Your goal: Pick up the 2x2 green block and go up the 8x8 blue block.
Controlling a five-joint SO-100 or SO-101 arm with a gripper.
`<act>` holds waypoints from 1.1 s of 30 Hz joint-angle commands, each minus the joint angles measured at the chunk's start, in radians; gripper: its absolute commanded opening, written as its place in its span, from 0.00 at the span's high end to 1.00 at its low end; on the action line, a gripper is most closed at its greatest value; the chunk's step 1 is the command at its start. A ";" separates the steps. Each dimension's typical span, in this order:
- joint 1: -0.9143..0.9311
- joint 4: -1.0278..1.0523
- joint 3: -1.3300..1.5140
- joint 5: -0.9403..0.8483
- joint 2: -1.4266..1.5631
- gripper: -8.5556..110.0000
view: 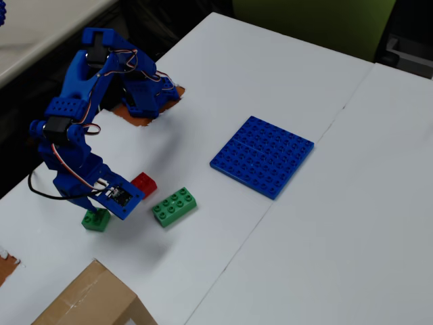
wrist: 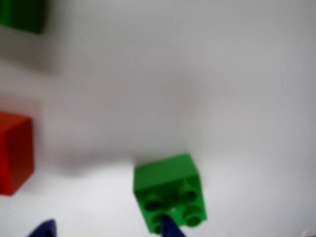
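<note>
The 2x2 green block [wrist: 170, 190] lies on the white table at the bottom of the blurred wrist view, studs up. My gripper [wrist: 108, 229] is open. Its two dark blue fingertips stand wide apart, the right one [wrist: 170, 228] over the block's near studs and the left one over bare table. In the fixed view the block [view: 95, 219] sits at the lower left, just under the bent arm's gripper [view: 100, 206]. The 8x8 blue block [view: 262, 156] lies flat near the table's middle, far to the right of the gripper. It is out of the wrist view.
A red brick [view: 143, 183] [wrist: 15, 153] and a longer green brick [view: 174, 206] [wrist: 22, 15] lie close to the right of the gripper in the fixed view. A cardboard box [view: 88, 301] stands at the bottom left. The table's near-left edge is close.
</note>
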 commanded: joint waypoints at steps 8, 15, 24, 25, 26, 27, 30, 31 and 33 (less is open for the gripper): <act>0.040 -0.074 -0.144 -0.160 0.034 0.68; 0.040 -0.110 -0.173 -0.183 -0.041 0.69; -0.008 -0.126 -0.173 -0.193 -0.109 0.69; -0.012 -0.127 -0.173 -0.192 -0.115 0.69; -0.015 -0.127 -0.173 -0.192 -0.117 0.69; -0.018 -0.129 -0.173 -0.193 -0.120 0.69; -0.026 -0.129 -0.158 -0.189 -0.123 0.70; -0.029 -0.129 -0.156 -0.187 -0.124 0.70; -0.032 -0.123 -0.153 -0.187 -0.124 0.70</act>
